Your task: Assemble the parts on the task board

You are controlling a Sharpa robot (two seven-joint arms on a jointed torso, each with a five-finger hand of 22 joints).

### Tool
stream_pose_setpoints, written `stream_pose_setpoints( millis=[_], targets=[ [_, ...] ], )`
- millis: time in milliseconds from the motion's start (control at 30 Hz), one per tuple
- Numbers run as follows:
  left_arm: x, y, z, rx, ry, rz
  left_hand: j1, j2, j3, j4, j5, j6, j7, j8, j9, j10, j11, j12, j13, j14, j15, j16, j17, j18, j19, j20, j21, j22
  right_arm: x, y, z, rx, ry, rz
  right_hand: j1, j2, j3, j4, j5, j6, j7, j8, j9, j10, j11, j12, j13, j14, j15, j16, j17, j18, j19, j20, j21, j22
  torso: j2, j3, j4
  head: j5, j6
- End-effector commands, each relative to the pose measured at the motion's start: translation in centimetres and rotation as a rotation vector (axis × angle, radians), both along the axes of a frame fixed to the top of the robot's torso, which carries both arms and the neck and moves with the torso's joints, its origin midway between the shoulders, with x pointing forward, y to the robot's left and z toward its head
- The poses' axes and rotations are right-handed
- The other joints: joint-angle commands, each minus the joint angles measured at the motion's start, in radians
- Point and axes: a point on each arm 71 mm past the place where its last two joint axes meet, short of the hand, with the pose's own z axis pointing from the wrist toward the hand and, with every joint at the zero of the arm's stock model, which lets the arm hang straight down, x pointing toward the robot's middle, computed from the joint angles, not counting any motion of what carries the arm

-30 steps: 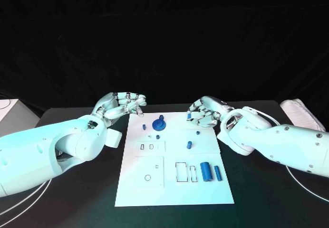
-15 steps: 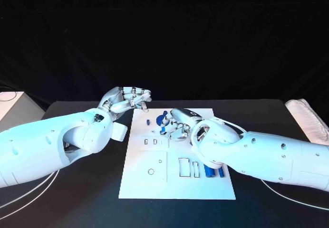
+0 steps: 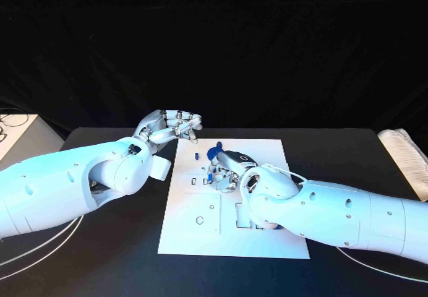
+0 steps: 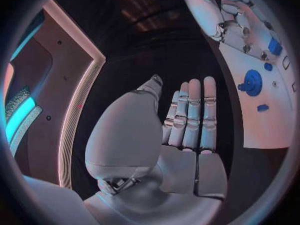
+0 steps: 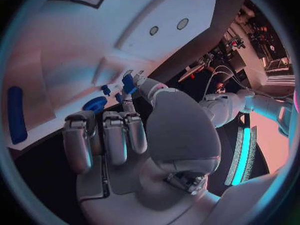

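Note:
The white task board (image 3: 268,242) lies in the middle of the black table. My right hand (image 3: 226,168) hovers low over the board's middle and pinches a small blue part (image 5: 129,83) between thumb and a finger; the same blue part (image 4: 274,46) shows in the left wrist view. A round blue part (image 3: 214,153) stands in the board just beyond that hand, also seen as the round part (image 5: 95,104). My left hand (image 3: 175,127) is raised off the board's far left corner, its fingers (image 4: 189,112) side by side and holding nothing.
My right forearm (image 3: 330,210) covers the board's right half. A long blue part (image 5: 15,114) lies on the board. A white box (image 3: 18,136) stands at the table's left edge, a pale bundle (image 3: 409,151) at its right edge, and cables (image 3: 36,255) run at front left.
My right hand has swung from the board's far right side leftward to its middle, still pinching the small blue part. The left hand has stayed where it was.

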Motion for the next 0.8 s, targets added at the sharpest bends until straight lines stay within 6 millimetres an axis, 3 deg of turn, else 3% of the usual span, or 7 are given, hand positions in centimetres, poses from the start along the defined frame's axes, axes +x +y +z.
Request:
stream_pose_setpoints(
  millis=[33, 367, 500, 800],
  targets=[
    [0.0, -0.2, 0.1, 0.001, -0.005, -0.005, -0.007, 0.006, 0.004, 0.001, -0.006, 0.004, -0.001, -0.005, 0.001, 0.004, 0.003, 0.003, 0.001, 0.005, 0.0, 0.004, 0.001, 0.014, 0.002, -0.006, 0.007, 0.001, 0.0, 0.2, -0.2, -0.053, -0.03, 0.0, -0.005, -0.001, 0.003, -0.001, 0.005, 0.002, -0.004, 0.003, 0.001, 0.064, 0.001, -0.006, 0.219, 0.104, 0.007, 0.004, 0.263, -0.014, 0.105, 0.003, 0.002, 0.263, 0.0, 0.0001, -0.0007, 0.003, -0.005],
    [0.0, -0.3, 0.1, 0.0, -0.005, -0.007, -0.009, 0.006, 0.004, 0.002, -0.006, 0.006, 0.0, -0.005, 0.002, -0.005, 0.004, 0.002, 0.001, 0.005, 0.0, 0.009, 0.004, 0.013, 0.001, -0.007, 0.012, 0.004, -0.4, 0.7, -1.2, -0.071, -0.024, 0.008, -0.009, -0.004, 0.001, -0.001, 0.004, 0.001, -0.003, 0.003, 0.001, 0.065, 0.001, -0.006, 0.219, 0.104, 0.008, 0.004, 0.263, -0.014, 0.105, 0.003, 0.002, 0.263, 0.002, 0.0022, 0.0014, 0.011, -0.012],
    [0.0, -0.2, 0.1, 0.0, -0.005, -0.006, -0.009, 0.006, 0.004, 0.002, -0.006, 0.006, 0.0, -0.005, 0.002, -0.008, 0.005, 0.001, 0.001, 0.005, 0.001, 0.01, 0.004, 0.013, 0.001, -0.007, 0.013, 0.005, -0.4, 0.6, -1.3, -0.07, -0.025, 0.01, -0.011, -0.006, 0.001, 0.0, 0.003, 0.0, -0.003, 0.003, 0.001, 0.064, 0.001, -0.007, 0.218, 0.104, 0.008, 0.004, 0.263, -0.014, 0.105, 0.003, 0.002, 0.263, 0.001, 0.0014, 0.0022, 0.01, -0.013],
    [0.1, -0.2, 0.0, 0.001, -0.003, -0.004, -0.009, 0.006, 0.004, 0.002, -0.006, 0.006, 0.001, -0.005, 0.002, -0.011, 0.006, 0.0, 0.001, 0.005, 0.001, 0.011, 0.005, 0.013, 0.0, -0.007, 0.015, 0.005, -0.5, 0.6, -1.4, -0.066, -0.028, 0.018, -0.014, -0.009, 0.0, 0.0, 0.003, -0.001, -0.002, 0.002, 0.0, 0.063, 0.002, -0.008, 0.217, 0.104, 0.009, 0.004, 0.263, -0.014, 0.105, 0.004, 0.002, 0.263, 0.001, 0.0024, 0.0002, 0.013, -0.014]
  ],
)
